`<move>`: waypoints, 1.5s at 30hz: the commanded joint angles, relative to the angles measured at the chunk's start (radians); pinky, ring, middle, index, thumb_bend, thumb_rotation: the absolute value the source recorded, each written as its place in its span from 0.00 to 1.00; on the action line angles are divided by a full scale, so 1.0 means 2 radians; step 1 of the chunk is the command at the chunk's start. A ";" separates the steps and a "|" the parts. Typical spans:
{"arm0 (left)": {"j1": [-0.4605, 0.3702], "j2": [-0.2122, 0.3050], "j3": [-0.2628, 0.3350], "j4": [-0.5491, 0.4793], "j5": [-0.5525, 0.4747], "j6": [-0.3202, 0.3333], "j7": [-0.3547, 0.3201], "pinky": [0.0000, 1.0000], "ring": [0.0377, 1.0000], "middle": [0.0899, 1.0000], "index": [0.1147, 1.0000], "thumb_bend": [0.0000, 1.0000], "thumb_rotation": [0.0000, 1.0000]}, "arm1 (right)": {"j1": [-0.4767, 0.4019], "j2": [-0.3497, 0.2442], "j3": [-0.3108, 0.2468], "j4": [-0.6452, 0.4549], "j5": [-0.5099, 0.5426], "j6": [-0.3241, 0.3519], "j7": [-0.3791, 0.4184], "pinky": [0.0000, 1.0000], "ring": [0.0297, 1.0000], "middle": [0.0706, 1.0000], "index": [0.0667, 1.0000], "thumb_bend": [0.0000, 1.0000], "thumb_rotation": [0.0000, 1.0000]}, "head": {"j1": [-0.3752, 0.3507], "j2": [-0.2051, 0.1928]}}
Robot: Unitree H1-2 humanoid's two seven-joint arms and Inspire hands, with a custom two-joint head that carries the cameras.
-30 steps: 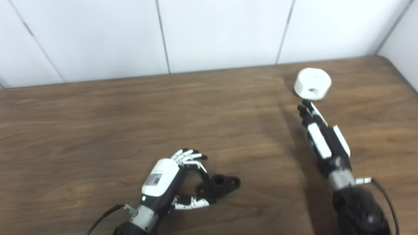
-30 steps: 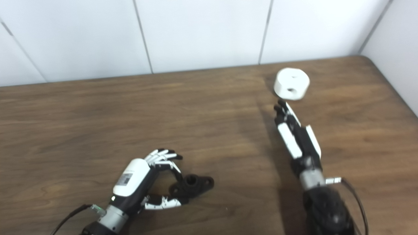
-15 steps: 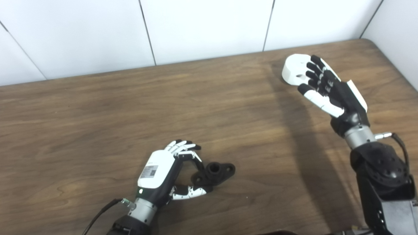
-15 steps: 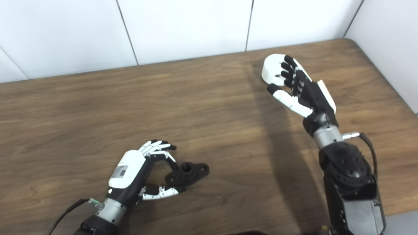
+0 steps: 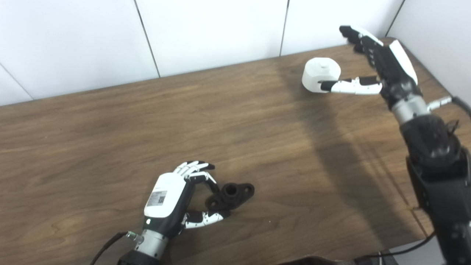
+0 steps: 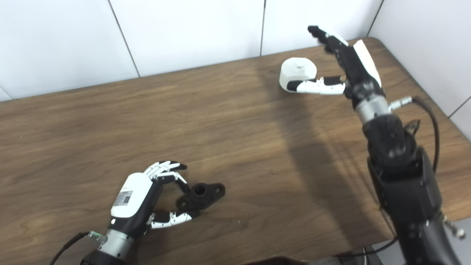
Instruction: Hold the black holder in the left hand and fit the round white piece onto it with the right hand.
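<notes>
At far corner, right hand point(image 5: 382, 60) spread wide beside white piece point(image 5: 319, 74): close fingers evenly round its wall. Left hand point(image 5: 173, 198) pinching holder point(image 5: 231, 194).

On the wooden bench point(image 6: 228, 125), the left robot hand point(image 6: 138, 200) lay near the front edge, its fingers point(image 6: 165, 169) and thumb curled around one end of the black holder point(image 6: 201, 194), which rested flat on the wood with its round socket facing up. The round white piece point(image 6: 297, 73) stood far from the holder, near the white wall panels point(image 6: 184, 33). The right robot hand point(image 6: 342, 62) was spread wide beside the white piece, thumb lying across its near side, fingers stretched out above and beyond it, not wrapped around it.
</notes>
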 commanded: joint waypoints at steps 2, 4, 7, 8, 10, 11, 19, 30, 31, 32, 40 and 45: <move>0.012 0.010 -0.002 0.004 0.009 0.014 -0.018 0.87 0.85 0.78 0.42 0.52 0.06 | -0.035 -0.042 0.026 0.015 -0.055 0.006 0.016 0.90 0.94 0.92 0.84 0.96 0.36 | 0.000 -0.001; 0.013 0.011 -0.003 0.004 0.011 0.013 -0.018 0.87 0.85 0.78 0.42 0.52 0.06 | -0.046 -0.052 0.036 0.029 -0.069 0.007 0.022 0.89 0.95 0.93 0.83 0.99 0.36 | 0.006 -0.002; 0.013 0.011 -0.005 0.002 0.009 0.015 -0.021 0.87 0.85 0.78 0.42 0.52 0.06 | -0.069 -0.067 0.050 0.062 -0.080 0.007 0.041 0.90 0.99 0.95 0.84 1.00 0.34 | 0.022 -0.003; 0.014 0.010 -0.005 0.004 0.007 0.013 -0.020 0.86 0.85 0.78 0.42 0.52 0.06 | -0.078 -0.074 0.058 0.073 -0.085 0.009 0.053 0.90 1.00 0.96 0.84 0.99 0.33 | 0.024 -0.004; 0.014 0.007 -0.007 0.009 0.006 0.009 -0.014 0.86 0.84 0.78 0.42 0.52 0.06 | -0.095 -0.089 0.077 0.094 -0.096 0.011 0.077 0.87 1.00 0.97 0.85 0.98 0.33 | 0.026 -0.007; 0.014 0.006 -0.009 0.011 0.005 0.006 -0.011 0.86 0.84 0.78 0.42 0.52 0.06 | -0.103 -0.095 0.085 0.103 -0.100 0.010 0.086 0.86 1.00 0.97 0.85 0.98 0.33 | 0.027 -0.008; 0.016 0.005 -0.014 0.010 0.007 0.005 -0.007 0.86 0.84 0.77 0.42 0.52 0.06 | -0.160 -0.101 0.123 0.179 -0.121 -0.001 0.114 0.85 1.00 0.96 0.85 1.00 0.27 | 0.042 -0.015; 0.017 0.009 -0.020 0.009 0.007 0.005 -0.008 0.85 0.85 0.78 0.42 0.52 0.06 | -0.210 -0.101 0.157 0.256 -0.140 -0.013 0.121 0.88 1.00 0.96 0.86 0.97 0.26 | 0.041 -0.020; 0.017 0.009 -0.020 0.009 0.005 0.005 -0.007 0.85 0.85 0.78 0.42 0.52 0.06 | -0.214 -0.101 0.158 0.261 -0.142 -0.012 0.122 0.88 1.00 0.96 0.86 0.97 0.26 | 0.041 -0.020; 0.017 0.009 -0.020 0.009 0.004 0.004 -0.007 0.85 0.84 0.78 0.42 0.52 0.06 | -0.218 -0.101 0.160 0.267 -0.144 -0.013 0.123 0.88 1.00 0.96 0.85 0.97 0.25 | 0.039 -0.020; 0.018 0.009 -0.021 0.005 0.008 0.007 -0.008 0.85 0.84 0.78 0.42 0.52 0.06 | -0.230 -0.108 0.169 0.283 -0.154 -0.016 0.132 0.89 1.00 0.94 0.82 0.94 0.22 | 0.039 -0.020; 0.019 0.007 -0.021 0.005 0.005 0.009 -0.009 0.86 0.84 0.78 0.42 0.52 0.06 | -0.229 -0.112 0.172 0.286 -0.158 -0.024 0.136 0.89 1.00 0.92 0.79 0.94 0.21 | 0.040 -0.022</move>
